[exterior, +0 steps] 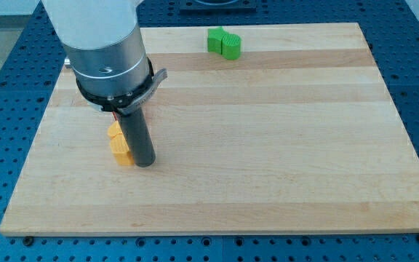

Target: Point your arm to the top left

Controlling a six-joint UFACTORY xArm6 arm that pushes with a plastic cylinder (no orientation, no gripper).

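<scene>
- Wooden board (268,145) lay flat on a blue perforated bench (6,65); its pale planks ran left to right.
- Arm housing (100,44), grey with a black collar, stood over the board's far-left area.
- From the collar a dark rod (138,135) descended; my tip (145,164) met the board in the left half, nearer the near edge than the far one.
- No gripper was fitted, so no open or closed state applied; the rod held nothing.
- An orange block (118,145), shape partly hidden by the rod, sat touching or just beside the tip on its left.
- Two green blocks (224,43), one star-shaped and one round, sat side by side near the far edge, well apart from the tip, to its right.
</scene>
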